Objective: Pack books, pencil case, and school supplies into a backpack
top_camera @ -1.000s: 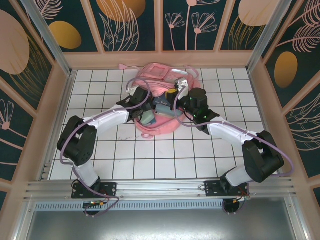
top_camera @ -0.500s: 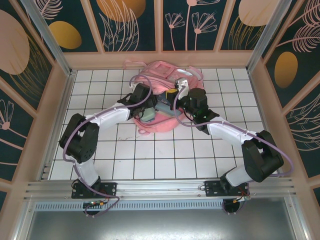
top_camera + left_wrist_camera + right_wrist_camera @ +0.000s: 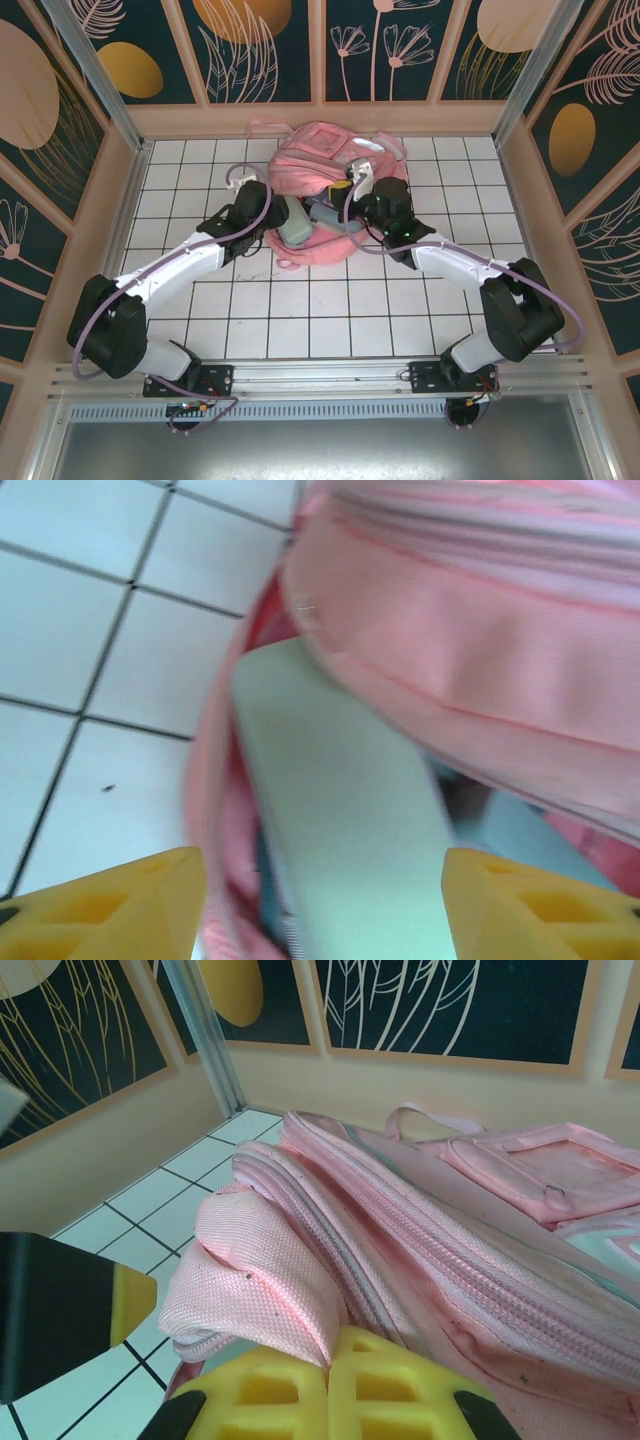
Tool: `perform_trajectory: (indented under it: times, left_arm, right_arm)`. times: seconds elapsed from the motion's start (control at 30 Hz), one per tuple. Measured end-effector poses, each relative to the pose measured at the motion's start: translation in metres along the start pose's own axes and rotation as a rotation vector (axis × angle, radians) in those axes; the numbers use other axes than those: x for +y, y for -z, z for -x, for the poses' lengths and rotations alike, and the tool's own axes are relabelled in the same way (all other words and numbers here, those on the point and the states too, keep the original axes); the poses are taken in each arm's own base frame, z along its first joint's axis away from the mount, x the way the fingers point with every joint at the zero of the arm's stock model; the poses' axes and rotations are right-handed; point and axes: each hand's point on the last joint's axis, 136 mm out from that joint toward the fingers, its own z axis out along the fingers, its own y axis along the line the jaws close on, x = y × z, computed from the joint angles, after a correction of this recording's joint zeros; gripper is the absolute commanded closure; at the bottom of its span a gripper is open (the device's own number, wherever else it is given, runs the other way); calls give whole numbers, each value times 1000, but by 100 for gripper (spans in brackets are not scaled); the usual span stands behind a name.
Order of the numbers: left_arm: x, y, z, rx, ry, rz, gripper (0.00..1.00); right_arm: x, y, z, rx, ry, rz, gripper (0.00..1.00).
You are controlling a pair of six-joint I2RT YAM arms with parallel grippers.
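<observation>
1. The backpack (image 3: pixel 318 152) lies at the far middle of the table (image 3: pixel 260 320), its mouth facing the arms
2. Left gripper (image 3: pixel 320 865), fingers spread and empty, hovers over a pale green flat item (image 3: pixel 340 800) inside that mouth
3. Right gripper (image 3: pixel 328 1360) is clamped on a fold of the backpack's pink fabric

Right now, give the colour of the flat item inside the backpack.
Pale green; the flat item shows best in left wrist view.

Robot lab cell, alu frame (image 3: pixel 320 372), gridded tabletop (image 3: pixel 330 320), printed wall panels (image 3: pixel 270 50)
</observation>
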Motion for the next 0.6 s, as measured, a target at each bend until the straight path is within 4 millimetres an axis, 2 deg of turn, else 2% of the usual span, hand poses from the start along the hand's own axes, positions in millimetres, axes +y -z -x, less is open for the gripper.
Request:
perform_trajectory:
  times: [0.07, 0.2, 0.43, 0.5, 0.6]
  left_arm:
    - [20, -9, -10, 24, 2, 57, 47]
    - [48, -30, -33, 90, -12, 154, 52]
    - [61, -52, -50, 136, -25, 194, 45]
    - [63, -58, -55, 148, -36, 201, 36]
    - [63, -68, -59, 164, -42, 197, 29]
  right_arm:
    - [1, 0, 0, 1, 0, 2, 100]
    - [1, 0, 0, 1, 1, 2, 100]
    - [2, 0, -2, 8, 0, 3, 100]
    - [2, 0, -2, 8, 0, 4, 100]
    - [2, 0, -2, 8, 0, 4, 100]
